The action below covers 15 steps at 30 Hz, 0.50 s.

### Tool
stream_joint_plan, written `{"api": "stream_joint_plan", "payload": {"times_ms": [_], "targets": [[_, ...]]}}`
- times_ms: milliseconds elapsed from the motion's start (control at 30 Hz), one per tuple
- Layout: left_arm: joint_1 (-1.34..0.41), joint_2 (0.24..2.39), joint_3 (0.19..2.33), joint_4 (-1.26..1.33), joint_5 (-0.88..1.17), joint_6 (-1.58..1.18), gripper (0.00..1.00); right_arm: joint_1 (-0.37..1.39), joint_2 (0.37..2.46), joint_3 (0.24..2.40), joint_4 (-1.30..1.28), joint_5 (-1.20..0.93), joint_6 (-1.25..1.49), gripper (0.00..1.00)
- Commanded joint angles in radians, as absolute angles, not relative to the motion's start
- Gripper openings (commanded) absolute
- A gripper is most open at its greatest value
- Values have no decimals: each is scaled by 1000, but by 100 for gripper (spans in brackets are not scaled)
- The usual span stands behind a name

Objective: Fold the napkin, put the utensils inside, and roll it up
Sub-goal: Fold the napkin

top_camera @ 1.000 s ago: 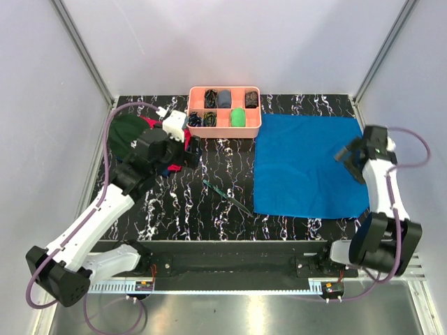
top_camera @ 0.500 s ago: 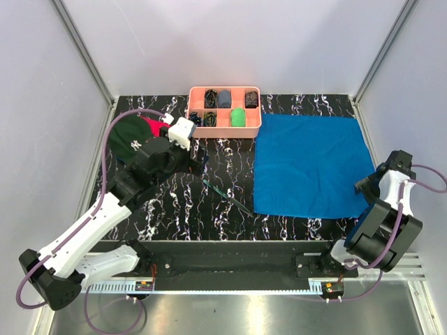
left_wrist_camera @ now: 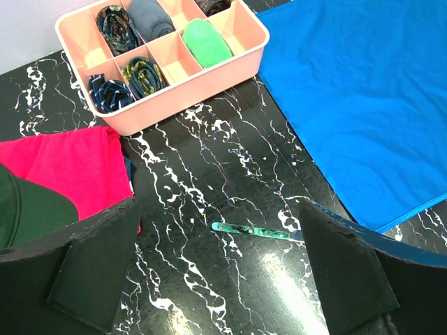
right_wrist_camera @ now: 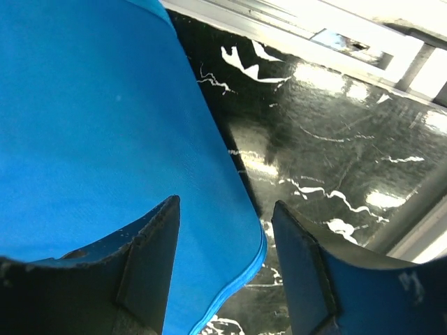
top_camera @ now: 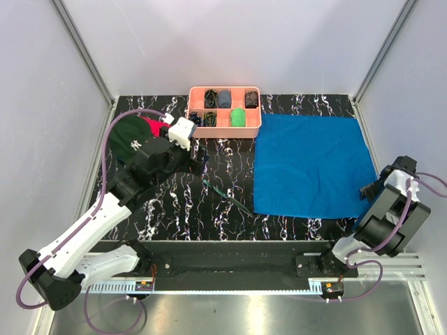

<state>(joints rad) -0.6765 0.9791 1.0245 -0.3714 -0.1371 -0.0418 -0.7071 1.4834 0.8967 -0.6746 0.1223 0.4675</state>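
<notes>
Thin bright blue cloth napkin (right_wrist_camera: 105, 139) looks limp; pinch its corner beneath the right tool (right_wrist_camera: 225, 208), spread and empty; left tool (left_wrist_camera: 220, 209) spread too.

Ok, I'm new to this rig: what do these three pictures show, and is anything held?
Two robot arms stand at the near edge of a black table. One picture looks down on both; the others come from a camera on each wrist. On it lie a blue napkin spread flat, slim teal cutlery, a pink tray, a red cloth and a green cap. The left fingers are wide open near the cutlery; the right fingers stand apart over a napkin corner. Nothing is gripped.
</notes>
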Motion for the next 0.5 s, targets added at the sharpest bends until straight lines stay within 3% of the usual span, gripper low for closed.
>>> {"api": "stream_joint_plan", "payload": {"times_ms": [0, 233, 367, 400, 467], "targets": [[-678, 983, 1022, -318, -153, -28, 99, -716, 1519, 893, -629, 147, 468, 63], [-675, 980, 1022, -319, -160, -26, 99, -721, 1578, 887, -585, 143, 489, 58], [-673, 971, 1020, -318, -164, -26, 99, -723, 1600, 888, -578, 150, 479, 38], [-673, 969, 1020, -318, -164, -26, 99, -721, 1588, 887, -581, 144, 476, 19], [-673, 962, 1022, -316, -163, -29, 99, -721, 1527, 899, -595, 140, 472, 0]]}}
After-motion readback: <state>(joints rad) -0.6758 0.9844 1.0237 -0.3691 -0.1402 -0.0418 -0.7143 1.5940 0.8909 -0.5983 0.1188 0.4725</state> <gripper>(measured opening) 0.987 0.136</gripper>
